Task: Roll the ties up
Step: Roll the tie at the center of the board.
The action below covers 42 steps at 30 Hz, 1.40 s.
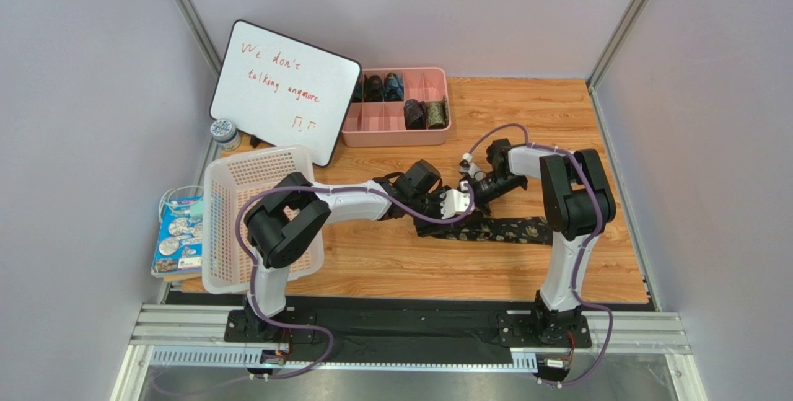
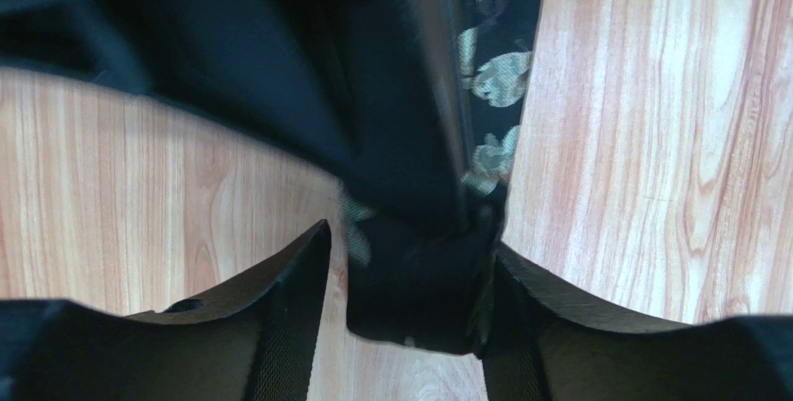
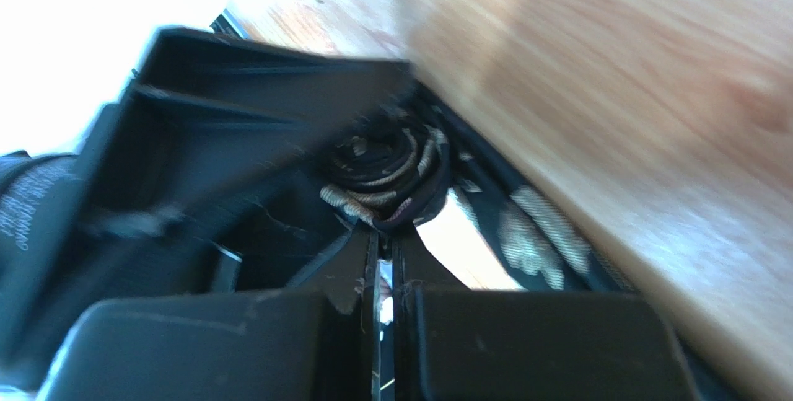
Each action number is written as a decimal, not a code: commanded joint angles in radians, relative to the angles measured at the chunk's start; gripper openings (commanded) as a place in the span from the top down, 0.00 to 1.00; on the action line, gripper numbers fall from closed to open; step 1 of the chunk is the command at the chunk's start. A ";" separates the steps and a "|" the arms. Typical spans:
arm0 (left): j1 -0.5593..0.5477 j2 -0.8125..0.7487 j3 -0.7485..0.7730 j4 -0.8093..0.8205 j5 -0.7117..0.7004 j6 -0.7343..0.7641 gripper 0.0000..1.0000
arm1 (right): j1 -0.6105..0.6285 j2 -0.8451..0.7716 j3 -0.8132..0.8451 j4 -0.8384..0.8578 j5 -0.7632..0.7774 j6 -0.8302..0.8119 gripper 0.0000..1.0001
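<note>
Tie (image 1: 517, 230): it lies on the tabletop (image 1: 391, 262) in front of the right arm. The flat patterned tail runs to the right, and the end where the two arms meet is wound into a small coil (image 3: 391, 170). Right jaws: almost closed, tips at the coil's outer edge, apparently placed so that a wrist turn would wind fabric on. The contact itself is blurred in the right wrist view. Left jaws: fairly wide and straddling the tie's width, with one finger (image 2: 521, 327) touching the fabric edge and the other finger (image 2: 288, 327) just beside it. Judged to be guiding the strip so the roll tracks straight, not gripping it. Judgement: rolling is well under way, with several turns already wound. The pink tray (image 1: 368, 120) at the far edge holds rolled ties (image 1: 414, 113) in some compartments and is likely the destination.
</note>
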State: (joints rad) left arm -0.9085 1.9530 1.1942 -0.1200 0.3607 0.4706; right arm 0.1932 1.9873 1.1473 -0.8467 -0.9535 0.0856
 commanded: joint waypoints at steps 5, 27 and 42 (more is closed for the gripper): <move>0.089 -0.083 -0.130 0.147 0.227 -0.122 0.23 | -0.044 0.125 -0.037 0.028 0.208 -0.037 1.00; 0.019 0.017 -0.056 -0.055 0.089 0.023 0.69 | -0.024 0.088 0.135 -0.107 0.157 -0.114 0.72; 0.002 0.123 0.113 -0.268 0.043 -0.035 0.57 | 0.031 -0.010 0.016 0.086 0.044 0.038 0.60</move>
State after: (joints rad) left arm -0.8993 2.0151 1.3182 -0.2493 0.4374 0.4553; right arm 0.1894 1.9366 1.1721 -0.8787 -0.9085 0.0608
